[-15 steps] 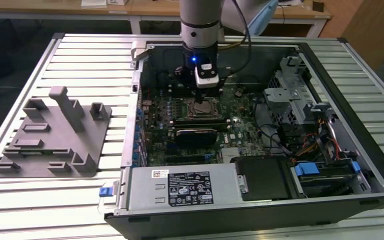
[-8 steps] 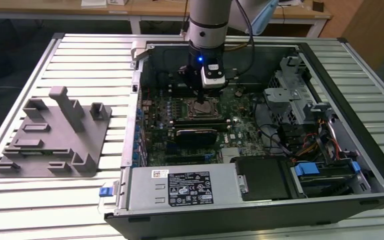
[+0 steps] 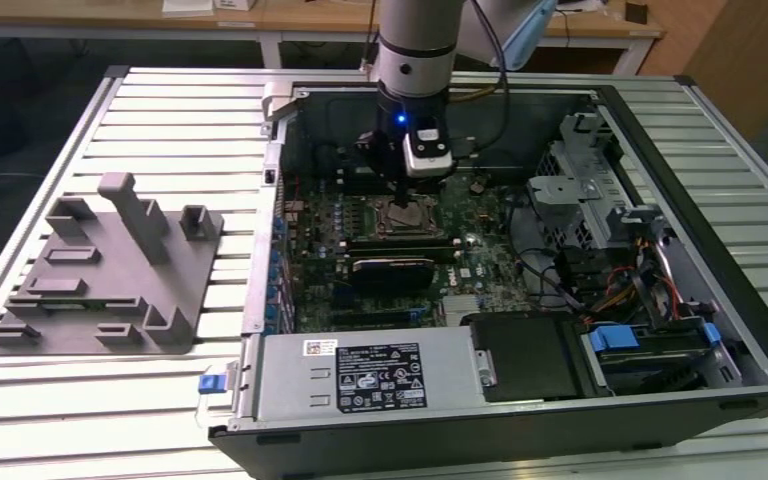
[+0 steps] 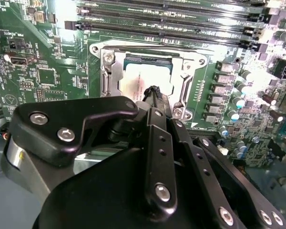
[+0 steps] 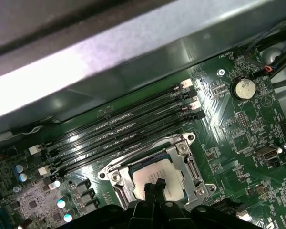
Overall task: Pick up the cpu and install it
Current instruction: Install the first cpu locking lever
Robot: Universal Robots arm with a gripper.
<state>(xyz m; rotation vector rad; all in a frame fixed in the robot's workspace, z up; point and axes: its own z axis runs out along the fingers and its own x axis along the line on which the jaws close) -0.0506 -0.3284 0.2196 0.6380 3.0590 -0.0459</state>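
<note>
The arm is reaching down into the open computer case [image 3: 651, 400], and the gripper [image 4: 154, 90] is sitting right over the cpu [image 4: 136, 81], which is lying flat inside the metal socket frame [image 4: 109, 71] on the green motherboard [image 3: 491, 270]. The two black fingers [image 5: 155, 187] are pressed close together, with no gap showing between them, and their tips are at the shiny top of the cpu in both wrist views. I cannot tell if they are touching it or pinching it; it looks more like the chip is resting in its place than being held. So I am guessing the picking-up part is done and the putting-in part is going on now. What this step is asking for is care: the chip has to be lying flat and square in the frame, with no tilt, and any push has to be soft. Things are crowding around the spot. The long black memory slots [image 5: 128, 129] are running just beside the frame, and small round parts [image 4: 233, 117] are standing near its other side. A round silver battery [image 5: 242, 88] is sitting further off. Outside the case, a grey holder block [image 3: 104, 275] is resting on the slatted table [image 3: 117, 400], well apart.
</note>
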